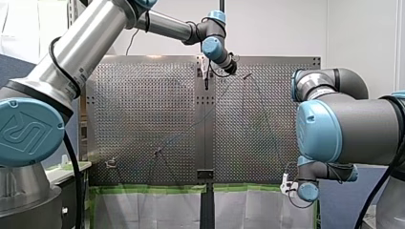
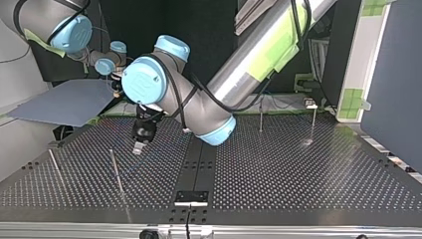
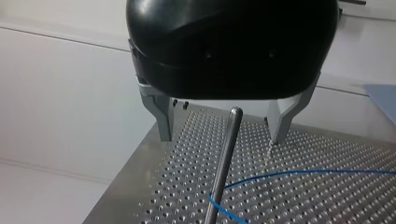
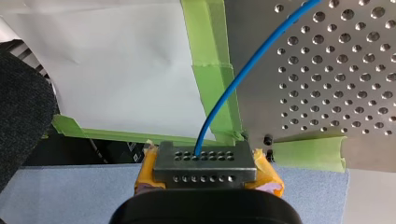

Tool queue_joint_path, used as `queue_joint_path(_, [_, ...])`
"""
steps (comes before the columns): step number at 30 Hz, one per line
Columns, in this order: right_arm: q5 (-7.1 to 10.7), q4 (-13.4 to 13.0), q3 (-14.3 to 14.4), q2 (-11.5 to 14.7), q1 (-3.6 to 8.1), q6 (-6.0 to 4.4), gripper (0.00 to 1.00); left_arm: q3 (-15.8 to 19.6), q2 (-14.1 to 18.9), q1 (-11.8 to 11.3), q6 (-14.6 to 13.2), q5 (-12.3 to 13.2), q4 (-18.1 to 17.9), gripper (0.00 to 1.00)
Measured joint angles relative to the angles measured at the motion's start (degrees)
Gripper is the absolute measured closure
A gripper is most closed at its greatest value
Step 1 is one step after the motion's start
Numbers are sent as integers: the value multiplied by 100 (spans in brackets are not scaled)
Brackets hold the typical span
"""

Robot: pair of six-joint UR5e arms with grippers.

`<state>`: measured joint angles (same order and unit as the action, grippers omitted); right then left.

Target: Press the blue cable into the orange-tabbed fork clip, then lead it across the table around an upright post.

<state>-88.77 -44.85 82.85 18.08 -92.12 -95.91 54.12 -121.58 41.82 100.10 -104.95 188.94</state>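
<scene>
My left gripper (image 3: 219, 140), black with metal fingers, hangs open and holds nothing. An upright metal post (image 3: 226, 158) stands just ahead of it, in line with the gap. The blue cable (image 3: 299, 172) lies on the perforated plate and bends round that post's foot. In the top view the left gripper (image 2: 139, 144) hovers above the plate, a little behind the post (image 2: 117, 172). My right gripper (image 4: 205, 170), with yellow pads, is shut on the blue cable (image 4: 233, 88) off the plate's corner. A small clip (image 1: 111, 163) sits near the front view's lower left, too small to read.
Other upright posts (image 2: 261, 114) (image 2: 54, 167) stand on the plate. A grey strip (image 2: 199, 164) runs down its middle. Green tape (image 4: 210, 70) and white paper line the edge beside my right gripper. A blue-grey board (image 2: 64, 102) lies at the top view's left.
</scene>
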Motion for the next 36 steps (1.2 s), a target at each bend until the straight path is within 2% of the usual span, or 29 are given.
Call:
queue_joint_path(12, [0, 1, 0, 0, 5, 0, 100, 0, 0, 2, -245, -166, 12, 0])
queue_joint_path(32, [10, 1, 1, 0, -3, 4, 100, 0, 2, -3, -244, -184, 13, 0])
queue_joint_path(36, [9, 1, 0, 0, -8, 3, 100, 0, 4, -4, -230, -283, 15, 0])
